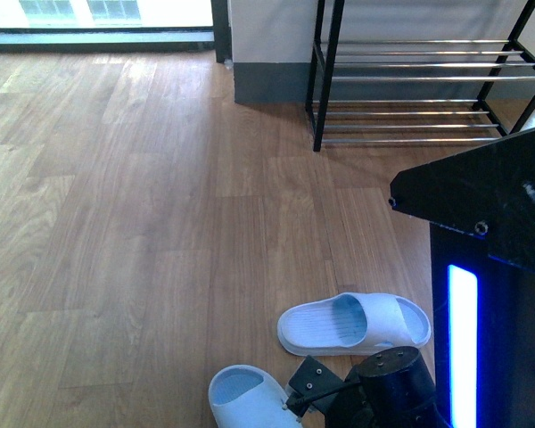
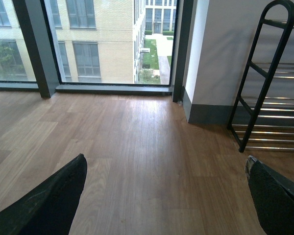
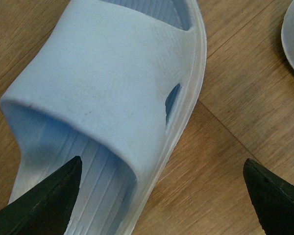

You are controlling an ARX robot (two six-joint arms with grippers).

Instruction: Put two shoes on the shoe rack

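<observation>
We see 2 pale blue slides on the wood floor [image 1: 143, 223], both well apart from the shoe rack [image 1: 419, 89], on the robot's side of it. The 1st slide [image 1: 352, 323] lies sole down, strap up, lengthwise along the rack's front. The 2nd slide [image 1: 245, 397] lies farther from the rack, partly cut off by the frame edge. The two are near each other, not touching.

The right wrist view is close on one slide's strap [image 3: 103, 73], w/ a sliver of the other slide at the edge; we can't tell for sure which is which. The right pincer [image 3: 161, 160] is spread wide, one finger [image 3: 44, 200] over the ribbed footbed, the other over bare floor. Whether it touches the slide we can't tell. The right arm [image 1: 388, 379] shows just beside the 2nd slide, farther from the rack than the 1st.

The left pincer [image 2: 165, 157] is also wide apart, holding nothing, over bare floor. It faces the rack's black side frame [image 2: 264, 78] & a window [image 2: 98, 39]. The rack stands against a white wall [image 2: 220, 49] w/ grey skirting.
</observation>
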